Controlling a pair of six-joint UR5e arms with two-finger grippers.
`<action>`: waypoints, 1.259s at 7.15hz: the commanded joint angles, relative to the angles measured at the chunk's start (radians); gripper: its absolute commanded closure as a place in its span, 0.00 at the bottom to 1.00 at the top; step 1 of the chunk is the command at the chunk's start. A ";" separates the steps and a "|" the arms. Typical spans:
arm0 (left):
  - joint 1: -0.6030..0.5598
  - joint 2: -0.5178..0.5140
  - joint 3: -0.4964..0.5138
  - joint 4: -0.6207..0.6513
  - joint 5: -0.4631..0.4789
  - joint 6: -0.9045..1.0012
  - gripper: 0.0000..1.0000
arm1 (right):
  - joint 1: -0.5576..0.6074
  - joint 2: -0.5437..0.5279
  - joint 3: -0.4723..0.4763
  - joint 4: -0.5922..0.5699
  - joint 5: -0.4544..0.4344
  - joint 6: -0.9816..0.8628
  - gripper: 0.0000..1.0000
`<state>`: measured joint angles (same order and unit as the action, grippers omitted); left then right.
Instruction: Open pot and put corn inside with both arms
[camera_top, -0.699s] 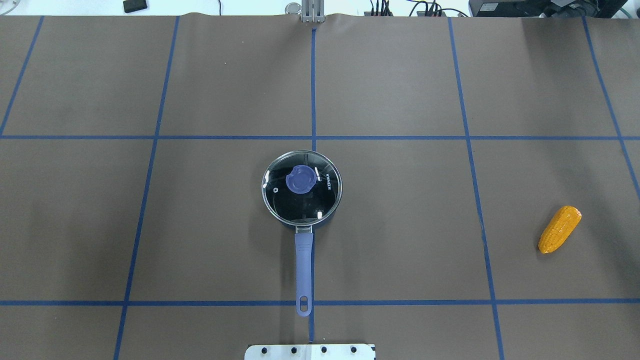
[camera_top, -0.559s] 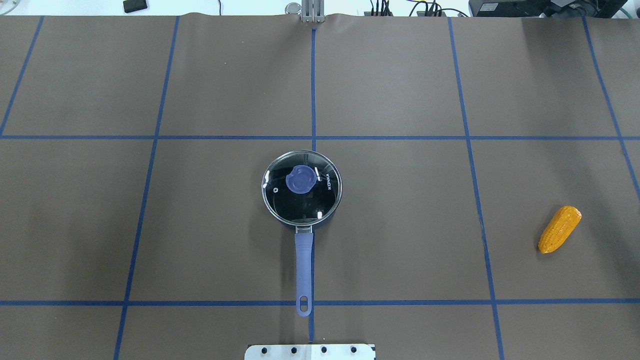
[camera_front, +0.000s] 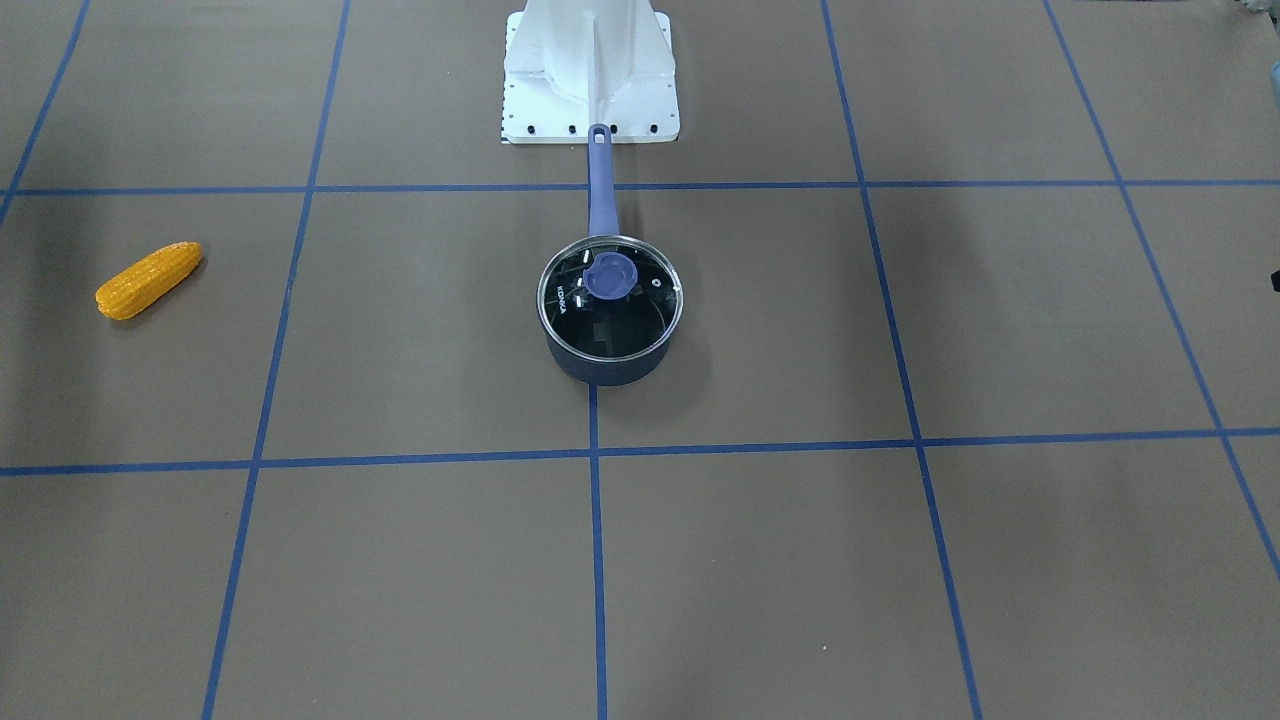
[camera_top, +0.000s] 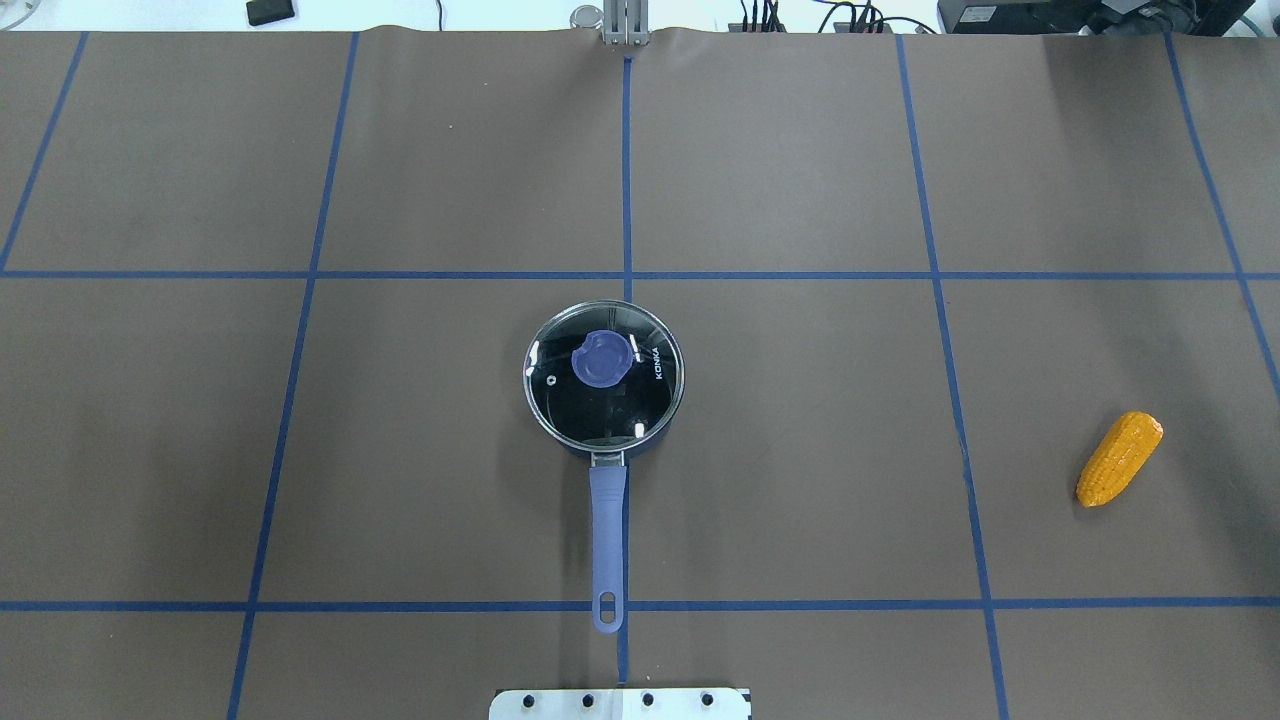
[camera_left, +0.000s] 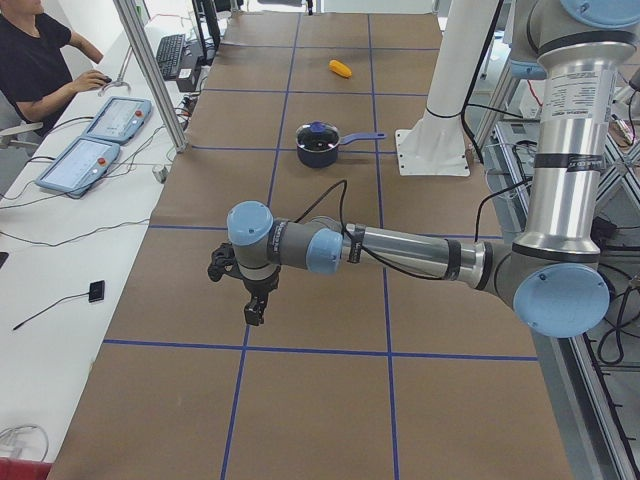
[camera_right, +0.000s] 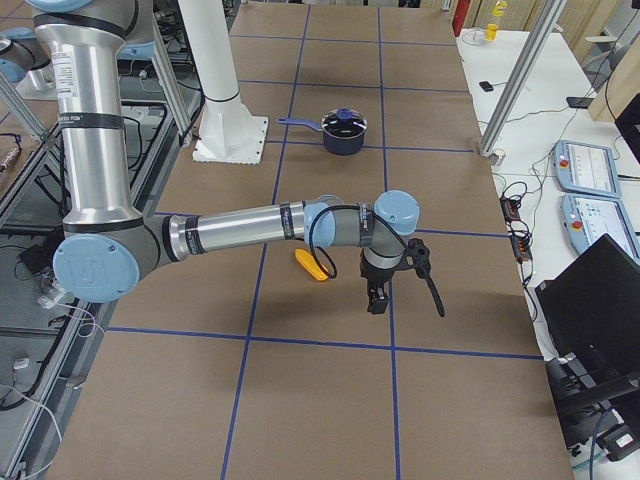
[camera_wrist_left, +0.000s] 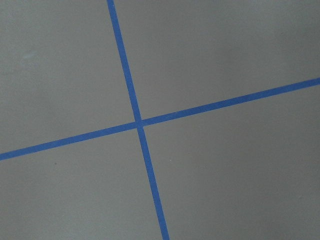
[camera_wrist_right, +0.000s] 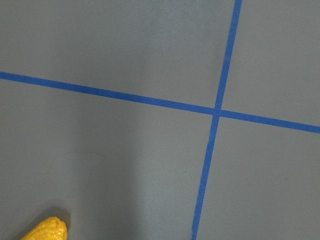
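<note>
The pot (camera_front: 608, 370) sits mid-surface. Lift its probably fragile glass lid (camera_top: 645, 400) by the knob (camera_top: 601, 359). The corn (camera_top: 1119, 458), likely light, lies near the surface's right edge; pinch its middle. You cannot tell whether the left fingers (camera_left: 255, 316) or right fingers (camera_right: 377, 302) are spread.

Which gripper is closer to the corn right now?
Right. The right gripper hangs just beside the corn; the left gripper is far off, beyond the pot.

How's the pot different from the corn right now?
The pot is dark blue and round; the corn is yellow-orange and tapered. The pot stands upright mid-table under its lid; the corn lies flat, far toward the robot's right. Both rest on the table.
</note>
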<state>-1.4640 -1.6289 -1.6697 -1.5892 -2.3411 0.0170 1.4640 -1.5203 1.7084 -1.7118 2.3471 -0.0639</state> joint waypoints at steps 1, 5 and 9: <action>0.010 -0.139 -0.008 0.093 -0.026 -0.119 0.01 | -0.001 -0.017 0.020 0.004 0.066 0.002 0.00; 0.253 -0.443 -0.130 0.319 -0.018 -0.505 0.01 | -0.062 -0.127 0.120 0.004 0.054 0.128 0.00; 0.453 -0.639 -0.085 0.314 -0.003 -0.834 0.01 | -0.086 -0.182 0.141 0.044 0.052 0.405 0.00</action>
<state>-1.0792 -2.2081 -1.7740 -1.2732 -2.3537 -0.7227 1.3852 -1.6854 1.8331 -1.6724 2.4012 0.2694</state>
